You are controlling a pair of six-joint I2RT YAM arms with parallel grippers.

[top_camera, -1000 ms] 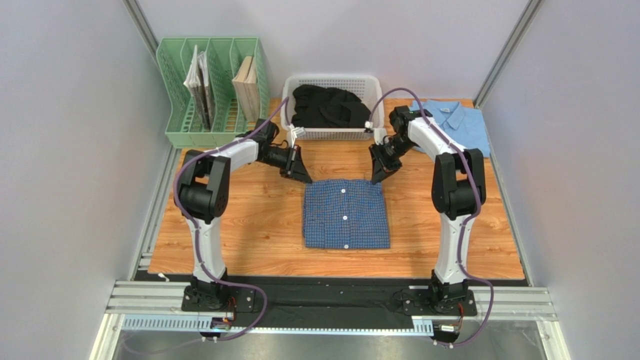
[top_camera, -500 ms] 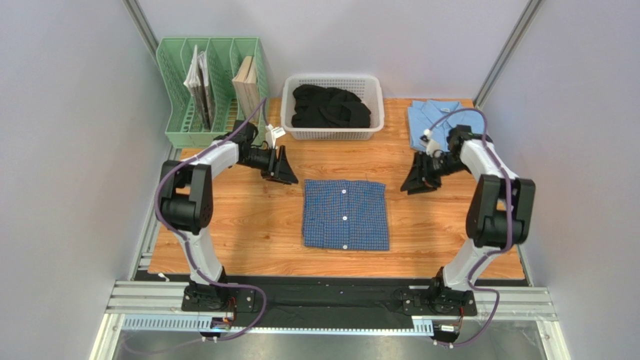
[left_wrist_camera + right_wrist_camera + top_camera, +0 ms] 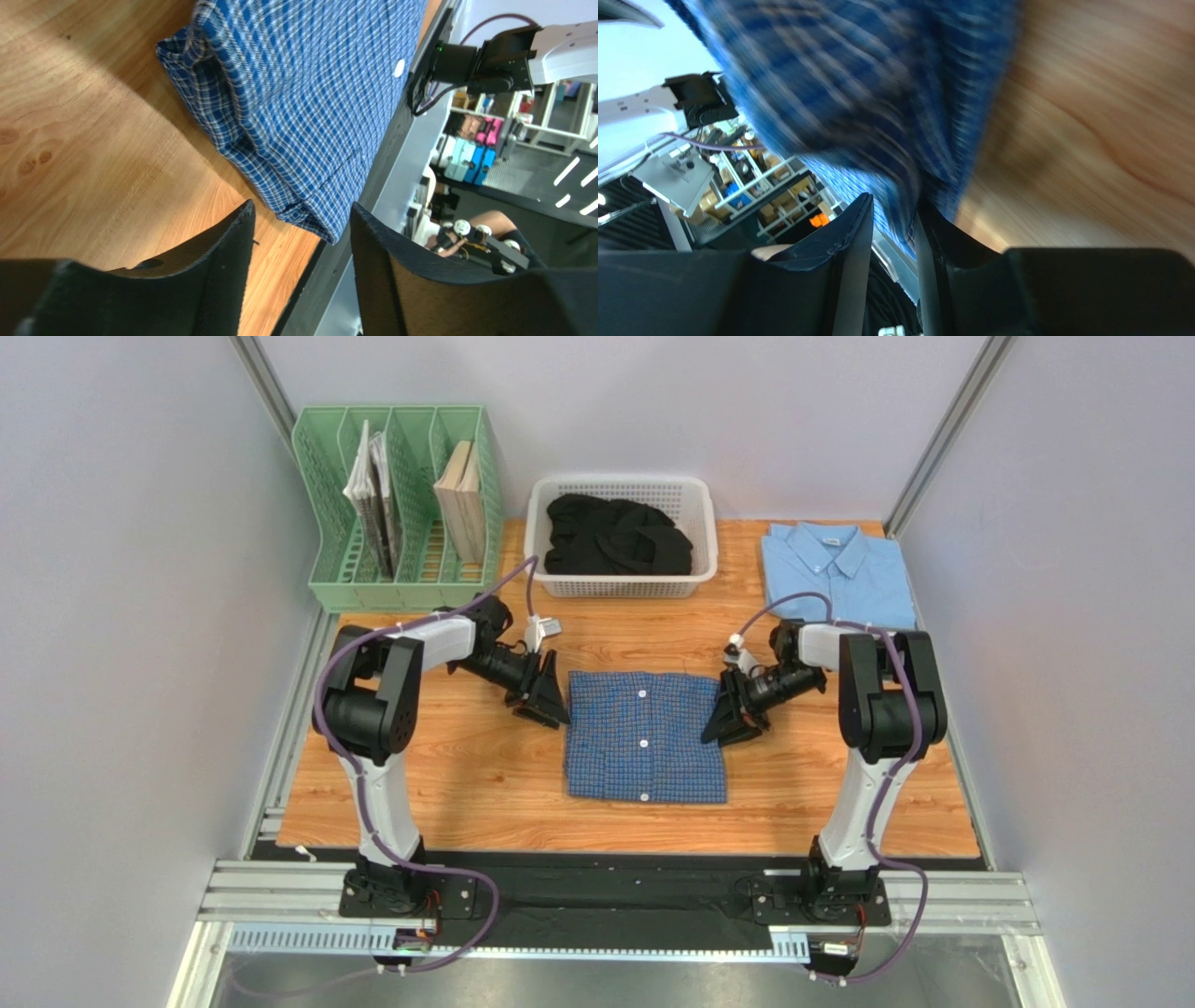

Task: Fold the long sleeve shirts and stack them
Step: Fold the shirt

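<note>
Blue checked shirt [image 3: 829, 91] is blurred beyond right jaws.

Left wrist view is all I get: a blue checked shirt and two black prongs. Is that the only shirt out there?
Observer: No. A plain light blue shirt lies folded at the table's far right corner, apart from the checked shirt.
Operator: What's the other arm doing?
Observer: The right claw is at the checked shirt's right edge, opposite the left claw.
Operator: Anything else?
Observer: A white basket holding black cloth stands beyond the shirt.
</note>
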